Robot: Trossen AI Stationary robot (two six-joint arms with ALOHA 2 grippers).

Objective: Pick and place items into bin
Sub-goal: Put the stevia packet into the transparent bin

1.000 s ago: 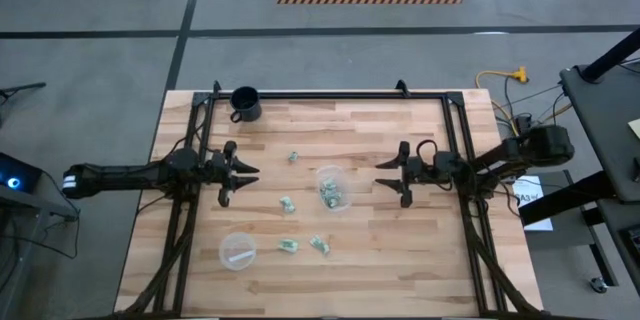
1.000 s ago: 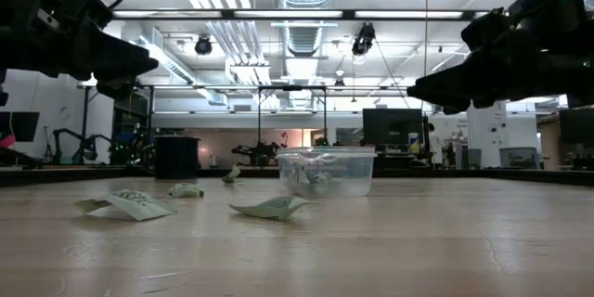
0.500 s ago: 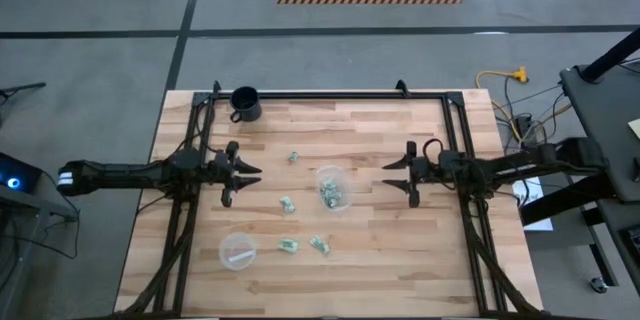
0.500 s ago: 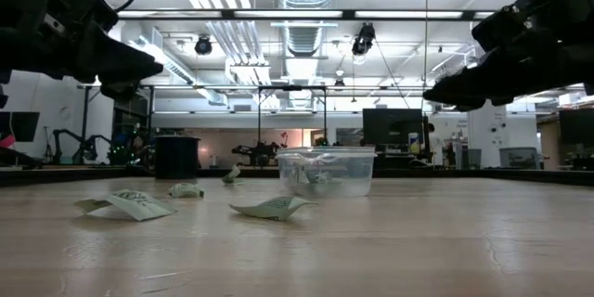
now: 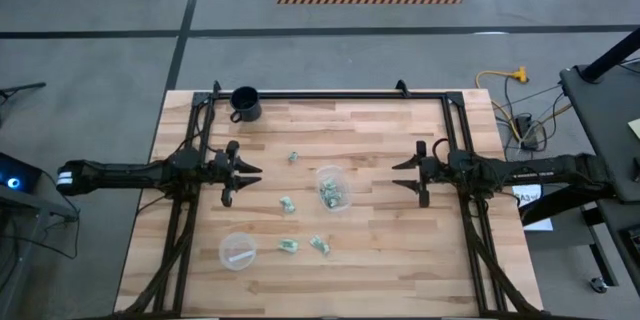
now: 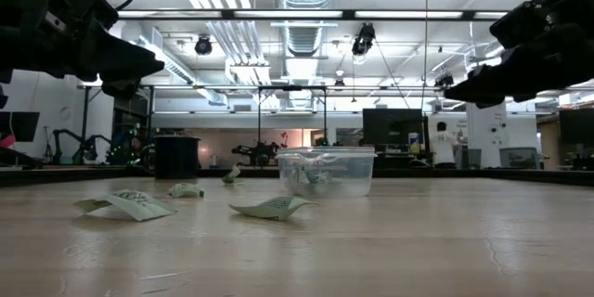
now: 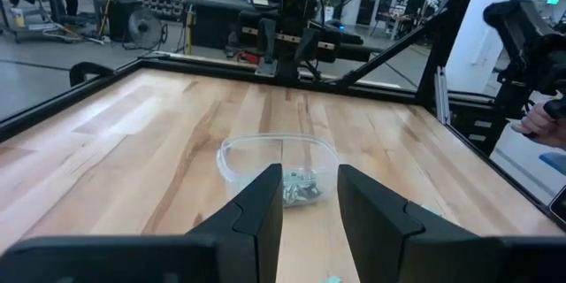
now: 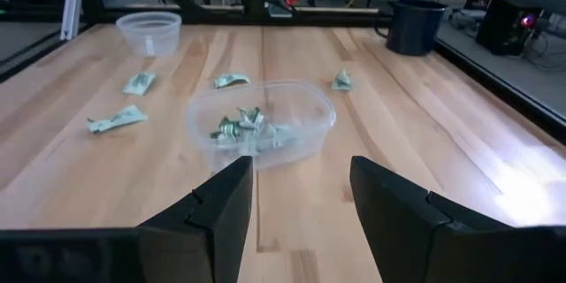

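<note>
Wooden table [image 5: 380,260] fills the lower middle of my overhead view. On it my left gripper [image 5: 244,182] and right gripper [image 5: 406,177] face each other, jaws apart and empty, with the bin [image 5: 331,188] between them. Several items [image 5: 331,195] lie inside; four more wrapped pieces [image 5: 287,204] lie around it.

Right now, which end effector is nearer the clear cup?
Right, narrowly. The right end effector hangs off one side of the clear cup; the left end effector hangs off the opposite side.
</note>
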